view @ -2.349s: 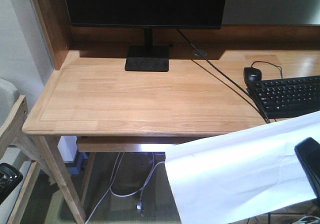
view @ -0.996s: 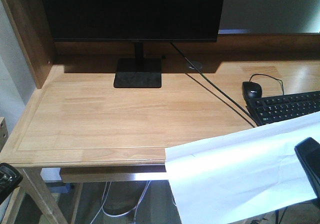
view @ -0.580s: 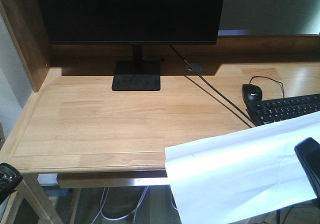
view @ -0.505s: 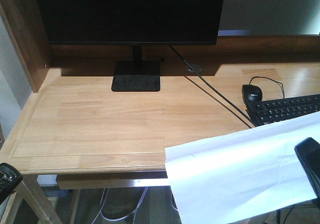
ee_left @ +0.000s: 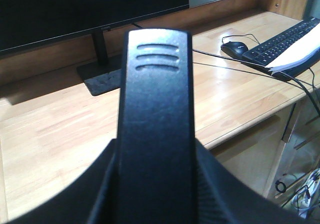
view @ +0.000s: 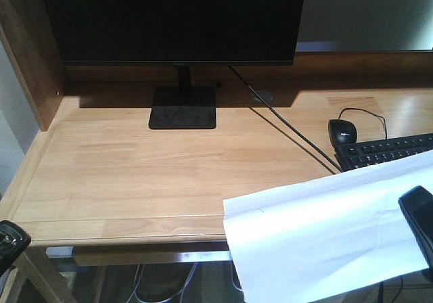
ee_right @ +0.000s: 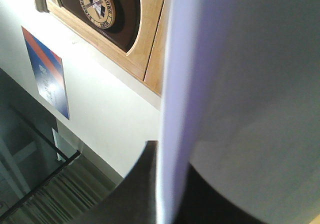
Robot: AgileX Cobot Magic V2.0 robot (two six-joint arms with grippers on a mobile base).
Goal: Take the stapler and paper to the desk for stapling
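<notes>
While both arms carry their loads: nothing is set down yet, so my worries all concern the approach.
Left gripper point(view: 10, 242): lower left corner of the front view, below the desk's front lip. In its wrist view the fingers point(ee_left: 75, 209) press against the sides of the small black stapler with the ridged top point(ee_left: 152, 109).
Stapler risk: if I lift too little, I judge it would knock the lip, and a bump could twist it out of the clamp.
Wide light-wood plank desk point(view: 135, 168): the bare boards at left centre look the safest landing spot.
Large black monitor point(view: 176, 19): upper centre on its flat black base point(view: 183, 107); overreaching would strike it.
Thin black cable point(view: 291, 130): runs diagonally right of centre, and a dragged sheet could snag it.
Black mouse point(view: 343, 130) and black keyboard point(view: 385, 151): right edge. Paper laid on them would give the stapler no flat support.
Large white sheet of paper point(view: 318, 235): lower right, sagging across the desk's front edge. Whether it touches the keyboard, I cannot tell. The drooping corner could catch and fold under.
Right gripper point(view: 419, 225): far lower right, its fingers point(ee_right: 137, 189) pinching the sheet near one edge, a hold that lets the paper swing.
</notes>
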